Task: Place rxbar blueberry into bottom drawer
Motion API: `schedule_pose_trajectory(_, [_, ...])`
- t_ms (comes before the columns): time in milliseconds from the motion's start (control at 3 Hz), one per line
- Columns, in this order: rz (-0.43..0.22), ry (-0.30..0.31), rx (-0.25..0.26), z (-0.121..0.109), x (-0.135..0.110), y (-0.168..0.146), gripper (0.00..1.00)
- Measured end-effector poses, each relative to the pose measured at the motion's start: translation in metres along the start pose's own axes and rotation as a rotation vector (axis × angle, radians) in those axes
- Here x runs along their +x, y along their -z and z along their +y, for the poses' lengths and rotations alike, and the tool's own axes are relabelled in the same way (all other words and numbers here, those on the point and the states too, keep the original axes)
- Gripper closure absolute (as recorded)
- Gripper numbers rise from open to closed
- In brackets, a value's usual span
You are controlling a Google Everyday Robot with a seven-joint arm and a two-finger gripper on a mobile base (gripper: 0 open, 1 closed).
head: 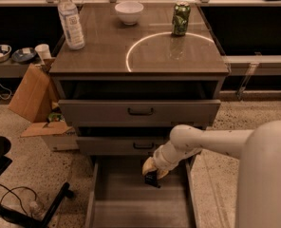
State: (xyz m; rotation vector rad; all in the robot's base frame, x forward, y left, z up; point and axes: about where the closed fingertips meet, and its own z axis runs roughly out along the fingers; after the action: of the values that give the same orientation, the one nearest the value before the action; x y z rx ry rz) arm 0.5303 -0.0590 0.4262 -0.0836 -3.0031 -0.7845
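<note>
My gripper [152, 171] is at the end of the white arm that reaches in from the right. It hangs over the back part of the open bottom drawer [131, 205], just in front of the middle drawer's face. A small dark flat piece, the rxbar blueberry [152, 179], sticks down out of the yellowish fingertips, a little above the drawer's smooth grey floor. The bottom drawer is pulled far out toward me and nothing else shows in it.
The two upper drawers [140, 112] with black handles are slightly open. On the cabinet top stand a water bottle [70, 20], a white bowl [129, 11] and a green can [181, 19]. Cardboard boxes [33, 99] lie at the left, and a chair base [17, 198] is at the lower left.
</note>
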Motion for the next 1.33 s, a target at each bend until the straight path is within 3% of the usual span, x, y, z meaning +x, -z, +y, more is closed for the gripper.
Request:
schedule_pose_trajectory(333, [0.061,-0.041,0.016,-0.015,-0.003,-0.074,1.00])
schedule_pose_trajectory(667, [0.052,-0.101,0.021,-0.033,0.002,-0.125,1.00])
schedule_pose_trajectory(1000, [-0.027,-0.167,0.067,-0.053,0.008,-0.135,1.00])
schedule_pose_trajectory(1333, [-0.034,-0.242,0.070,-0.061,0.036,-0.144,0.74])
